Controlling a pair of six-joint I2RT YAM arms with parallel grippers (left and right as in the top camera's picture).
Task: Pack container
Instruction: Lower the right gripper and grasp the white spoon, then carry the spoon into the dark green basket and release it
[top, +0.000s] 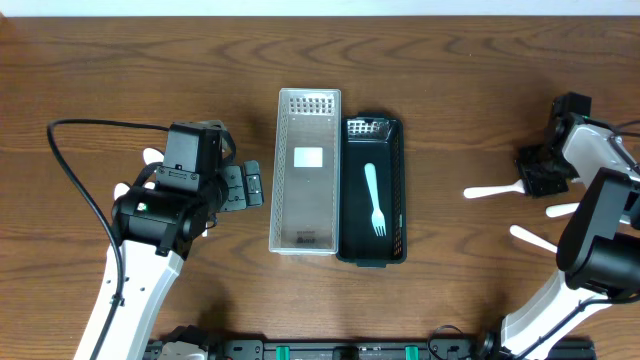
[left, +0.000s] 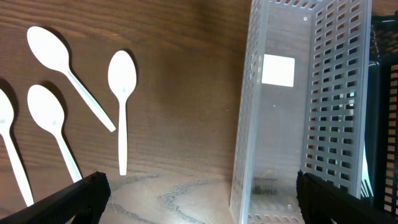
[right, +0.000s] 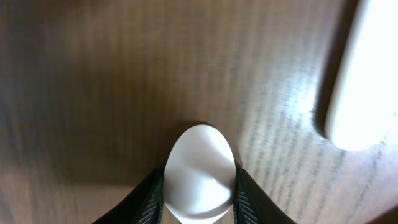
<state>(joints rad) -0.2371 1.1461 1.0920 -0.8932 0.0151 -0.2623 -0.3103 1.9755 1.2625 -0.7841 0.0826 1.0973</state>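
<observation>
Utensil (right: 200, 167) clenched between right gripper (right: 199, 186) jaws, maybe by bowl end; light, stiff, slick. I'd regrip mid-handle. Left gripper (left: 202, 190) spread, empty.

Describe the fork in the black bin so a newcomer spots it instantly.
In the middle of the table, two long perforated bins sit side by side: white bin left, black bin right in the overhead view. The fork lies lengthwise on the black bin's floor. It is the only pale blue utensil and the only one inside a bin; the white utensils are all outside.
</observation>
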